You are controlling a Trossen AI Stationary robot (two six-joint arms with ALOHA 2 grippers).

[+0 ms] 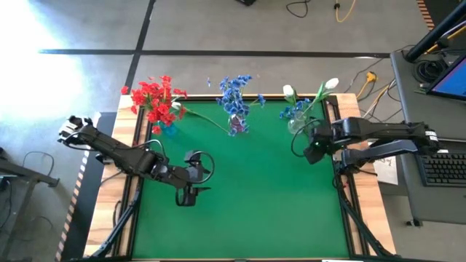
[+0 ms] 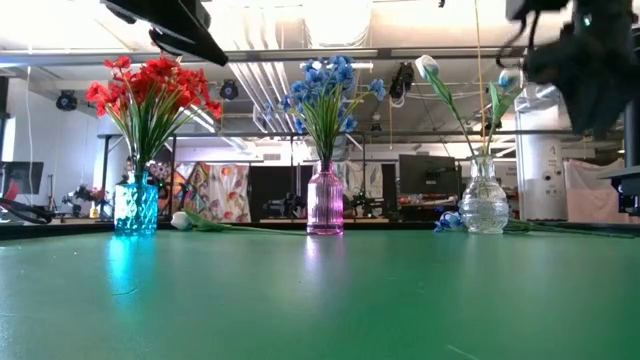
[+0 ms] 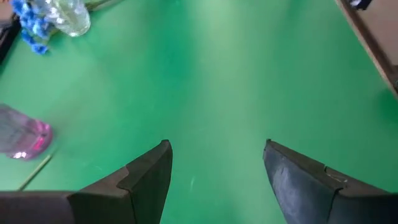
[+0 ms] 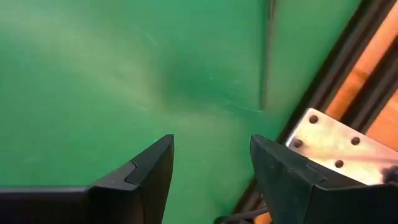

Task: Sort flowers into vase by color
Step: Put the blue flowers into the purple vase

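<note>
Three vases stand along the far edge. A blue vase [image 1: 168, 129] holds red flowers [image 1: 154, 98], a pink vase [image 2: 325, 205] holds blue flowers [image 1: 234, 94], and a clear vase [image 2: 484, 208] holds white flowers [image 1: 329, 85]. A white bud [image 2: 180, 221] lies on the mat beside the blue vase, its stem running toward the pink vase. A blue cluster [image 2: 449, 220] lies at the clear vase's foot. My left gripper [image 1: 188, 196] hangs open over the mat's left middle [image 3: 217, 146]. My right gripper [image 1: 313, 151] is open above the mat near the right edge [image 4: 211, 140].
A green mat [image 1: 255, 196] covers the table, bare in the middle and near part. A black rail and a metal bracket [image 4: 329, 140] border the right edge. A desk with a keyboard [image 1: 444, 167] stands to the right.
</note>
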